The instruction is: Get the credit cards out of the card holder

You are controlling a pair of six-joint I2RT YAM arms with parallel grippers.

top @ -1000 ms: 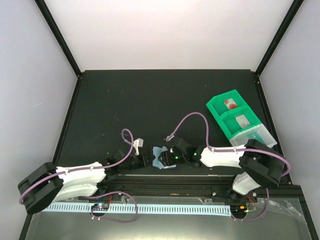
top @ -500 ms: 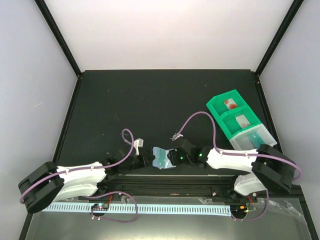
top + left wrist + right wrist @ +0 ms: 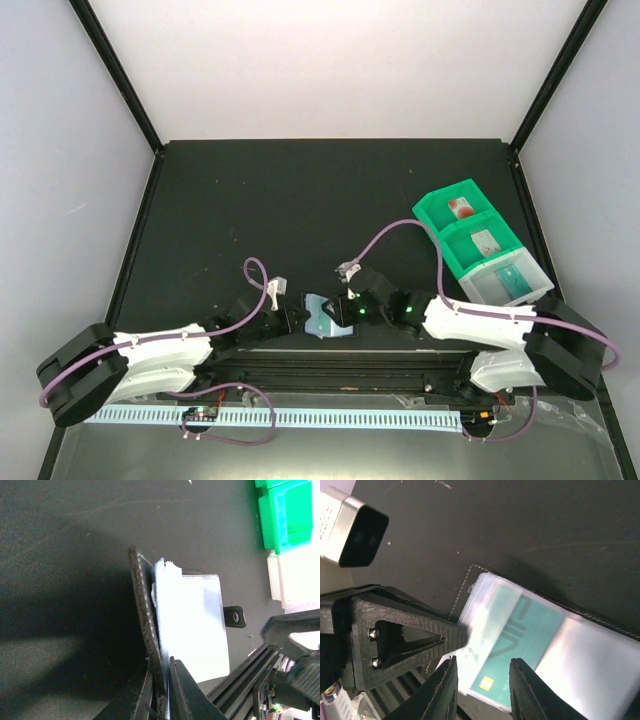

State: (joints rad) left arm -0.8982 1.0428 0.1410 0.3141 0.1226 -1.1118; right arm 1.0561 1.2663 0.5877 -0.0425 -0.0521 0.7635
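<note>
The black card holder (image 3: 318, 316) lies open near the table's front edge, between both grippers. My left gripper (image 3: 161, 667) is shut on its black flap (image 3: 144, 615) and clear sleeve (image 3: 192, 625); the snap tab (image 3: 234, 616) sticks out to the right. In the right wrist view a teal credit card (image 3: 532, 630) with a gold chip sits inside the clear sleeve. My right gripper (image 3: 484, 660) is open just over the card's near end, one finger on each side, holding nothing. In the top view it (image 3: 349, 311) is at the holder's right edge.
A green compartment tray (image 3: 438, 212) stands at the right, with small cards in its compartments (image 3: 462, 208) and a pale bin at its near end (image 3: 480, 288). The tray also shows in the left wrist view (image 3: 270, 520). A black rail (image 3: 340, 372) runs along the front edge.
The right arm's elbow has swung right and lower, while its gripper stays at the card holder. The left gripper keeps its hold and has not moved.
</note>
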